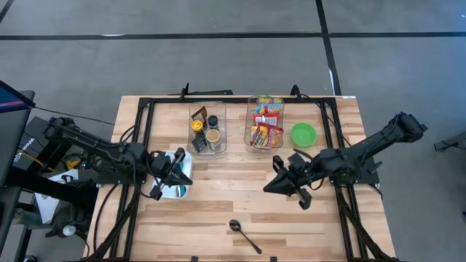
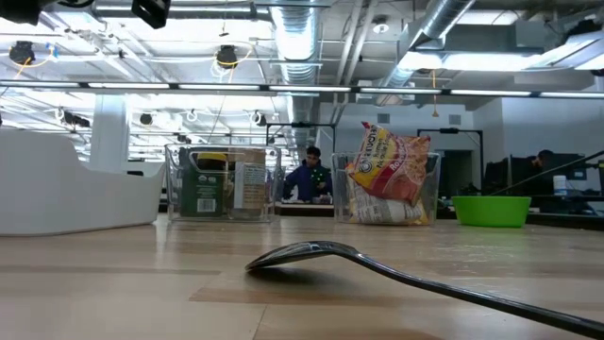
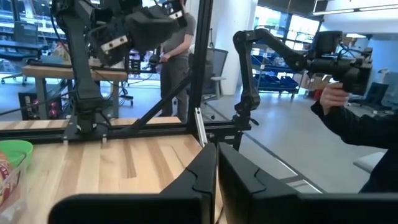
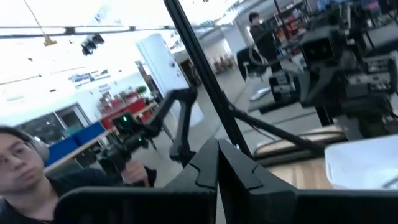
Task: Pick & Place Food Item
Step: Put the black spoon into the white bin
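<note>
Left pincer (image 1: 185, 175) hovers at about 9 o'clock on the bench (image 1: 218, 211), over a white tray (image 1: 169, 191), tips aimed toward bench centre. In the left wrist view its fingers (image 3: 202, 177) are pressed together, nothing between them.

Right pincer (image 1: 275, 182) sits at roughly 3 o'clock, facing the left one across the middle, well apart from it. The right wrist view shows its fingers (image 4: 214, 165) closed tip to tip, also empty.

Food items: a clear bin (image 1: 263, 125) at 12 o'clock, slightly right of centre, packed with snack packets (image 1: 265, 131); the low view shows a yellow-and-red packet (image 2: 389, 165) standing above the bin rim. Neither pincer touches them.

Second clear bin (image 1: 207, 128) just left of it holds jars and small containers (image 1: 205, 129); their labels can't be read.

Green bowl (image 1: 303, 134) just right of the snack bin, at about 1 o'clock.

Black spoon (image 1: 244, 234) lies at 6 o'clock near the front edge, bowl end toward centre, handle angled toward 5 o'clock. It is closest to the camera in the low view.

A person (image 3: 351, 121) shows beyond the bench in the left wrist view, hand on a dark device.
</note>
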Controlling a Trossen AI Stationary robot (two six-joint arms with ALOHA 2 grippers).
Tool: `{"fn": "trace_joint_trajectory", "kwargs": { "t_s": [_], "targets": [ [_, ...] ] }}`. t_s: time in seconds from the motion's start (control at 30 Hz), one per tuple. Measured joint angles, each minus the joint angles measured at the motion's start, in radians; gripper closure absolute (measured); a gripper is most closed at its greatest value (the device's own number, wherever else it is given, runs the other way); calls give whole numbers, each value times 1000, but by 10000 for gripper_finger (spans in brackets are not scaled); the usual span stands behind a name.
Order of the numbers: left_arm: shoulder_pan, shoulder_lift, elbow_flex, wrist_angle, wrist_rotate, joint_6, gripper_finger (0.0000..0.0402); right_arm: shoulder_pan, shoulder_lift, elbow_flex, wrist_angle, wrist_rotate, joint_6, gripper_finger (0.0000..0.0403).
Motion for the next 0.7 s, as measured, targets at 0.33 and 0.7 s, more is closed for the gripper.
{"fn": "trace_joint_trajectory", "kwargs": {
  "t_s": [0.33,0.7],
  "targets": [
    [-43,64,1,11,0,-20,394,-2,0,0,11,-2,-3,403],
    [-109,228,0,77,0,-27,398,-32,0,0,-18,9,49,403]
  ]
}}
